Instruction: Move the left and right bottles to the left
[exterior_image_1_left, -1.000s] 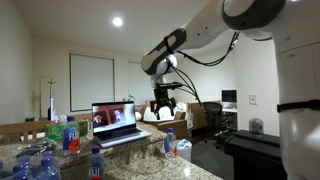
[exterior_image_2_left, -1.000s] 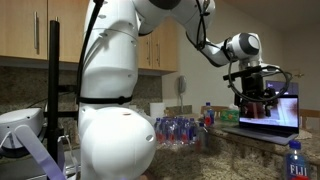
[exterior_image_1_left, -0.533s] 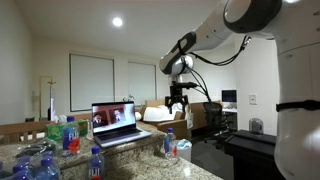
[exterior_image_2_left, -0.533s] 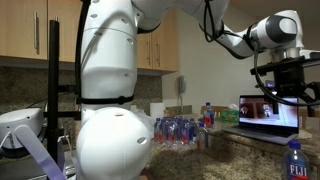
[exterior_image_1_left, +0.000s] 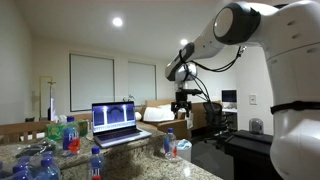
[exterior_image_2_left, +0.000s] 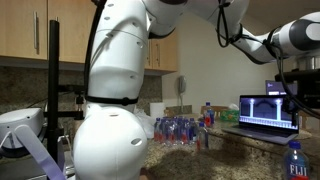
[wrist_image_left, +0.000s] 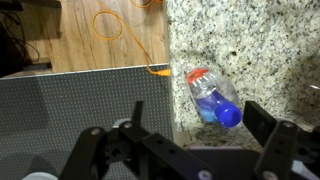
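- Two fingers (wrist_image_left: 88, 152) of the gripper (wrist_image_left: 185, 150) are standing wide apart in the wrist view and clasping nothing; the bottom edge is cutting off their lower parts.
- Beyond them, one bottle (wrist_image_left: 213, 97) is standing upright on the granite counter (wrist_image_left: 260, 50), just beside the counter's edge. Its blue cap is showing toward the lower right, and its label is too blurred to read.
- In an exterior view the gripper is hanging in the air, well to the right of the laptop (exterior_image_1_left: 118, 122) and with its fingers about level with the screen. It is too small and dark there to judge the spread.
- A standing bottle (exterior_image_1_left: 95, 163) is showing in front of the laptop, and a second bottle (exterior_image_1_left: 170, 143) is sitting off its right front corner.
- I cannot tell which of these matches the one in the wrist view.
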